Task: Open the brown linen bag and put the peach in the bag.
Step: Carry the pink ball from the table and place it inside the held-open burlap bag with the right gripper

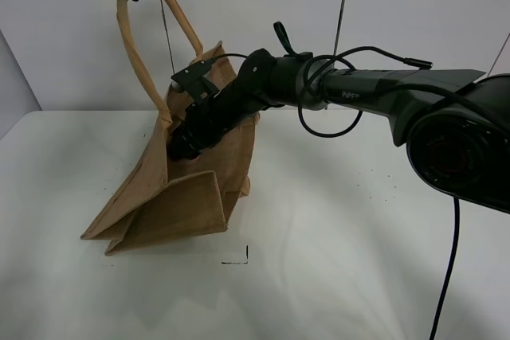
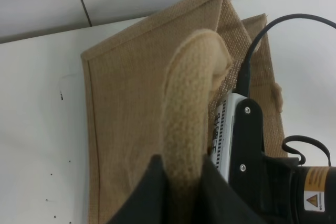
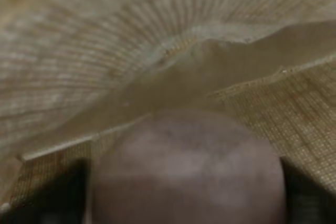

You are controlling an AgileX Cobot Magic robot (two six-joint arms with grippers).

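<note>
white table (image 1: 358, 220); peach (image 3: 186, 171), blurred, apparently inside brown linen bag (image 1: 179, 209).

brown linen bag (image 1: 183, 205) open, peach (image 3: 189, 171) inside

Right arm (image 1: 239, 97) fills brown linen bag (image 1: 183, 205) mouth; table (image 1: 358, 268) right of bag passable.

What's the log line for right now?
left gripper: shut on beige loop handle of tan-brown jute bag | right gripper: inside bag, round pink peach between its jaws
</note>
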